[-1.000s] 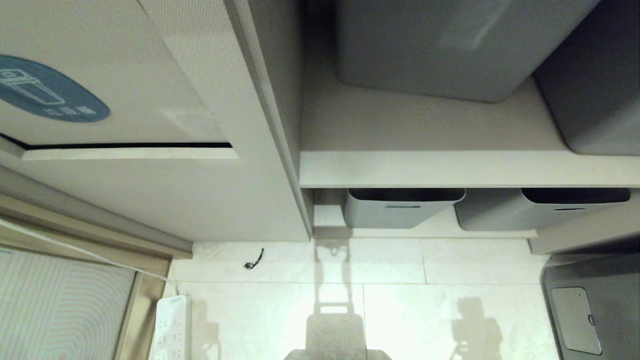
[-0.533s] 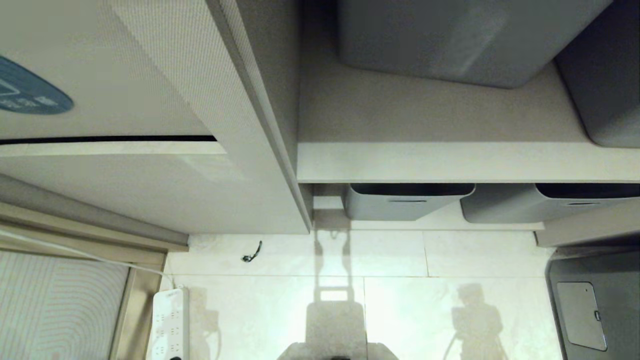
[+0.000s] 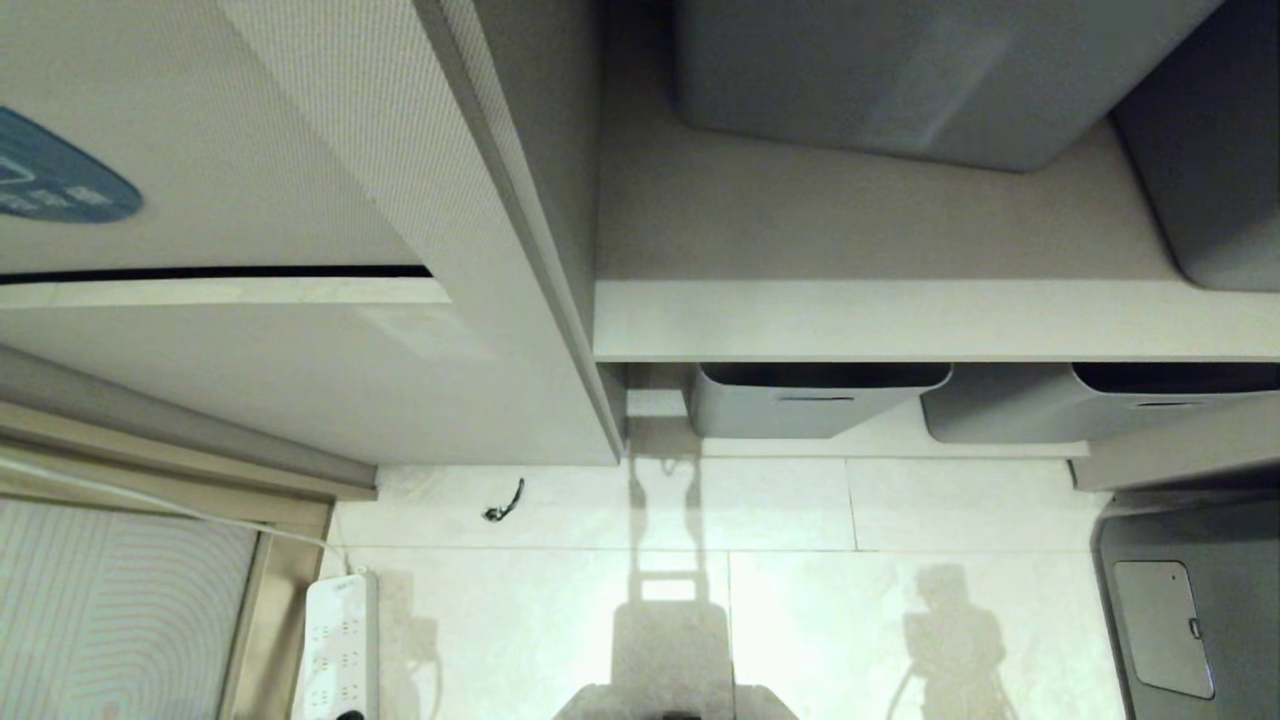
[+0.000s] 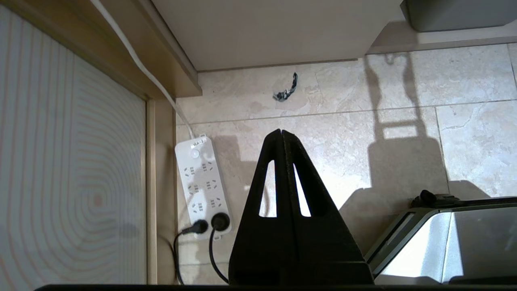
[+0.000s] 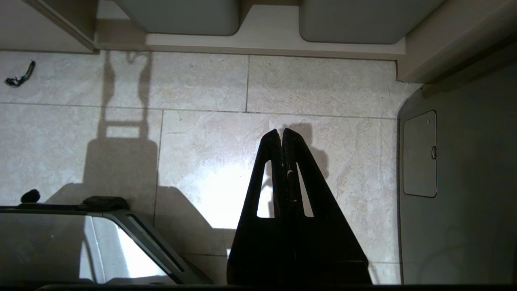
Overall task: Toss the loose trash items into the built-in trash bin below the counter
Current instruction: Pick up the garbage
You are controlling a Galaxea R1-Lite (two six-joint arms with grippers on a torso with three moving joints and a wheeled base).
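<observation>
A pantry-like service area: beige cabinetry with a trash flap [image 3: 200, 140], shelved tubs [image 3: 810, 400].

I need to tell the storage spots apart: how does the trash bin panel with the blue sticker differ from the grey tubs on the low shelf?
The built-in trash bin is a flat beige panel with a blue oval sticker; the grey tubs are open-topped, unmarked containers. The bin shows a dark flap gap; the tubs have slot handles. Both sit under the counter area.

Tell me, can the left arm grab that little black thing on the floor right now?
Probably not yet. The left gripper hangs shut above the tiles, short of the black scrap, though nothing lies between them.
</observation>
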